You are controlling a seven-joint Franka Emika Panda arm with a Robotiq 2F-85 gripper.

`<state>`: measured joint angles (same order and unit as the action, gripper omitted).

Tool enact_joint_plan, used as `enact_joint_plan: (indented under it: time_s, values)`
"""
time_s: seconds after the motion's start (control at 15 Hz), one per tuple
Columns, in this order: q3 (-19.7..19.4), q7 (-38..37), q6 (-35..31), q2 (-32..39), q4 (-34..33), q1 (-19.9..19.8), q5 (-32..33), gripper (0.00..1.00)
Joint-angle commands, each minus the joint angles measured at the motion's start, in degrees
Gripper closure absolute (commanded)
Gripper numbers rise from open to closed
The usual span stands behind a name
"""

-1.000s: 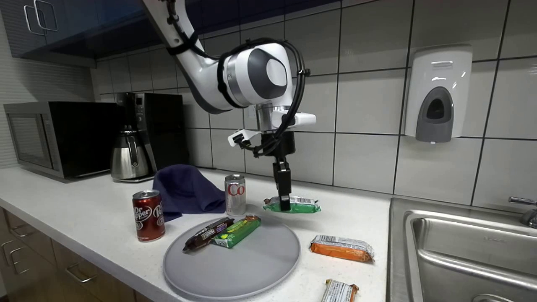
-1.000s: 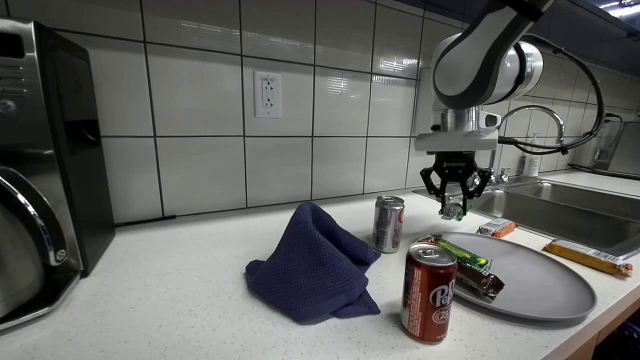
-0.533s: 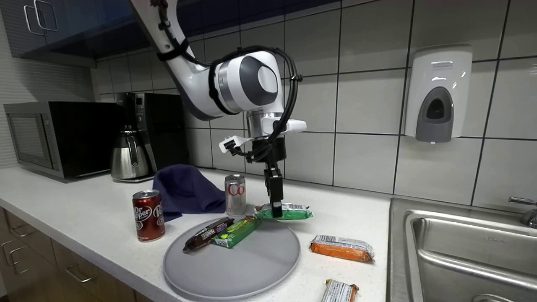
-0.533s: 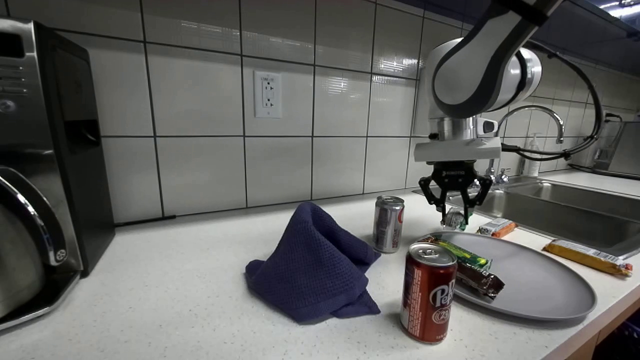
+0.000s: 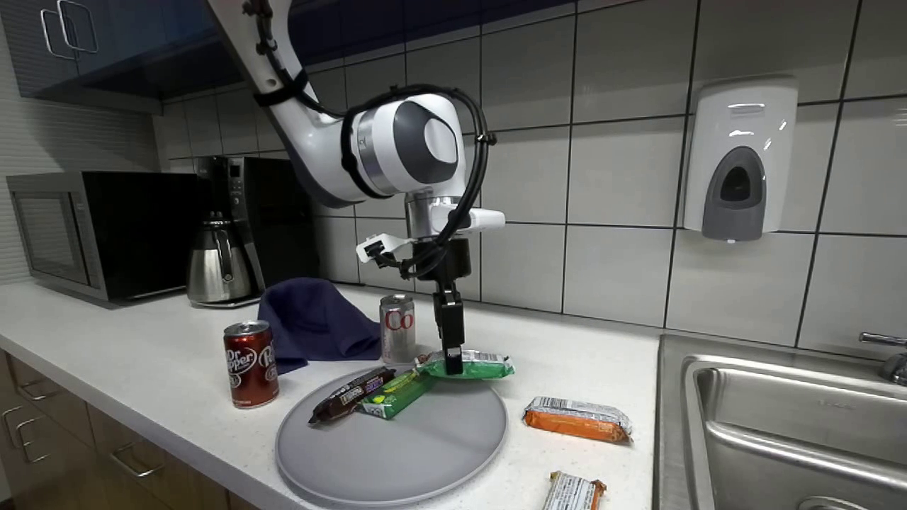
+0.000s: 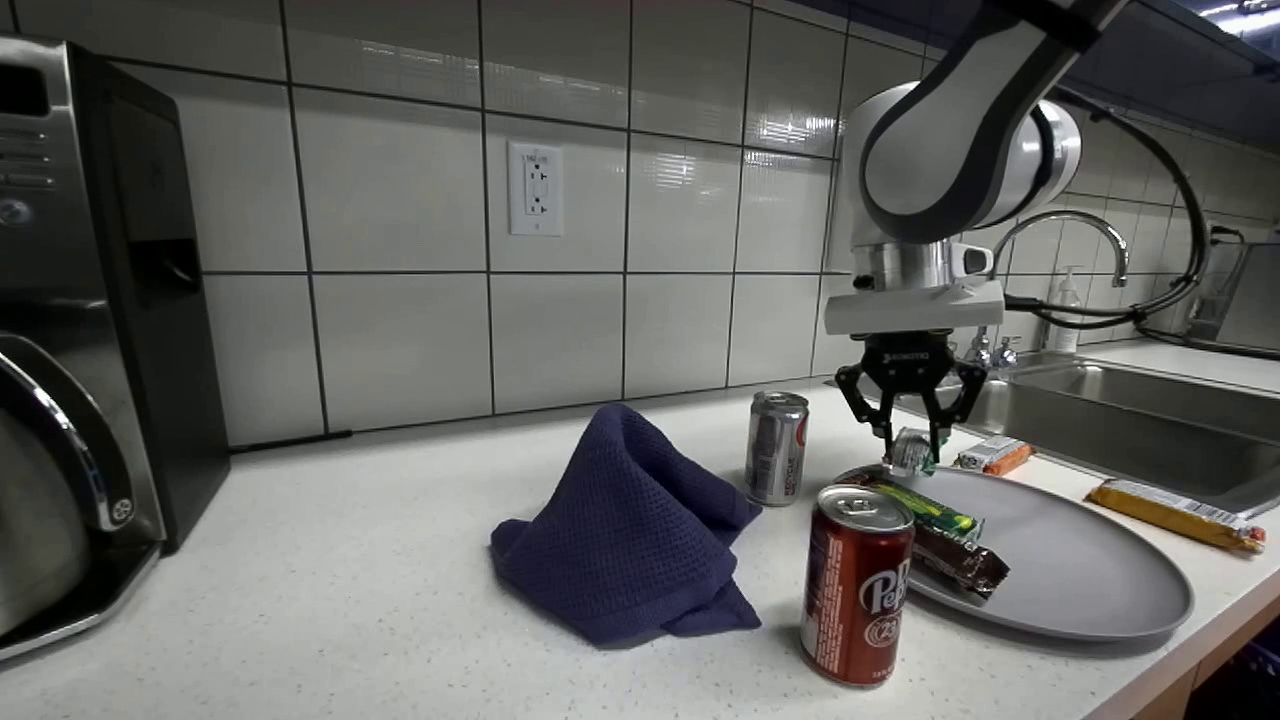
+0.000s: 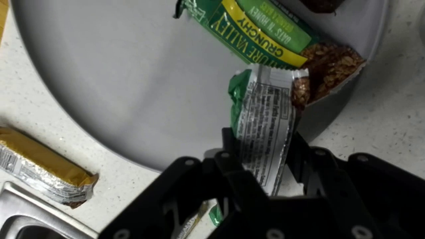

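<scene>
The pincer (image 6: 912,456) pinches a silver-green bar (image 7: 265,126) over the rim of the plate (image 5: 411,462), on which a yellow-green bar (image 5: 401,394) and a brown bar (image 5: 351,397) lie.

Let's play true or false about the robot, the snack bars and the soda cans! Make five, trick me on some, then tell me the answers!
1. The gripper is pinching a green-wrapped bar. True.
2. The Dr Pepper can is lying on its side. False: it stands upright.
3. The Nature Valley bar and a dark brown bar are on the gray plate. True.
4. The orange-wrapped bar is in the sink. False: it lies on the counter, beside the sink.
5. The blue-purple cloth covers the silver can. False: the silver can stands uncovered next to the cloth.
</scene>
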<state>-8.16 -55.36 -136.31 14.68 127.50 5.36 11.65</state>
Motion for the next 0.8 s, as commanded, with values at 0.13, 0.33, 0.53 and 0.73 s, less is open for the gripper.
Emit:
enact_joint_plan:
  time_s: [0.13, 0.33, 0.53, 0.73]
  values:
    - [0.46, -4.28, 2.84, -1.26, 1.40, 1.01, 2.12, 0.85]
    - [0.45, -5.85, 2.91, -0.59, 1.39, 1.21, 2.37, 0.85]
    - [0.41, -5.76, 2.72, -0.53, 1.37, 1.06, 2.71, 0.27]
    - [0.42, -5.56, 3.30, -0.82, 0.92, 0.75, 2.22, 0.04]
